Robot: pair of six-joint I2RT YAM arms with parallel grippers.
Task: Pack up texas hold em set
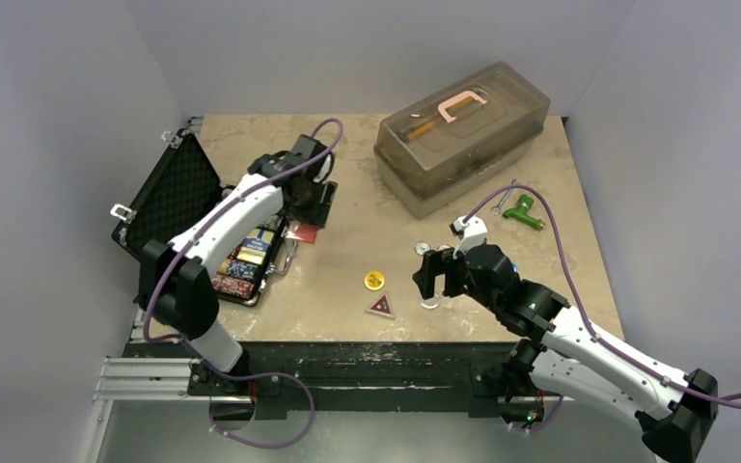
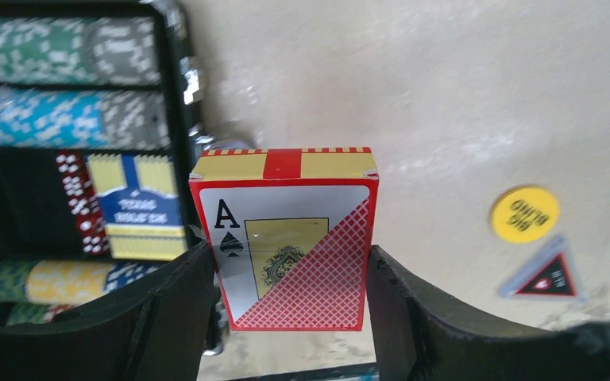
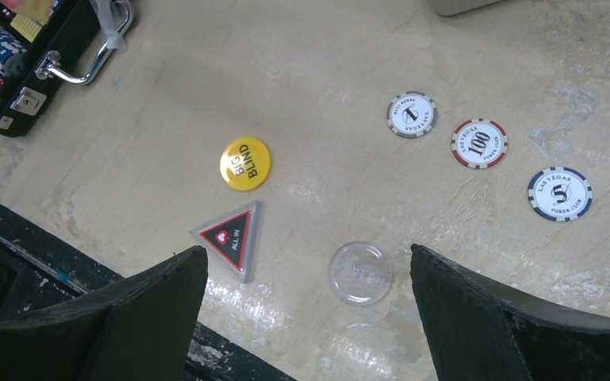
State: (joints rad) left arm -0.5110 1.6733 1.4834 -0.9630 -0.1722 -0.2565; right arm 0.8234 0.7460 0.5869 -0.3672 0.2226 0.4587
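Mottled beige tabletop [image 1: 367, 217]: left gripper [image 2: 287, 266] clamps glossy red card box [image 2: 290, 206]; right gripper [image 3: 308, 254] gapes over clear disc [image 3: 360, 273].

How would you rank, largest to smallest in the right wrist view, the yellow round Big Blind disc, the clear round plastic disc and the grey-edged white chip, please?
1. Clear round plastic disc, though nearest the camera.
2. Yellow round Big Blind disc and grey-edged white chip look alike; unranked.

"BIG BLIND" on yellow disc [image 3: 245, 163]
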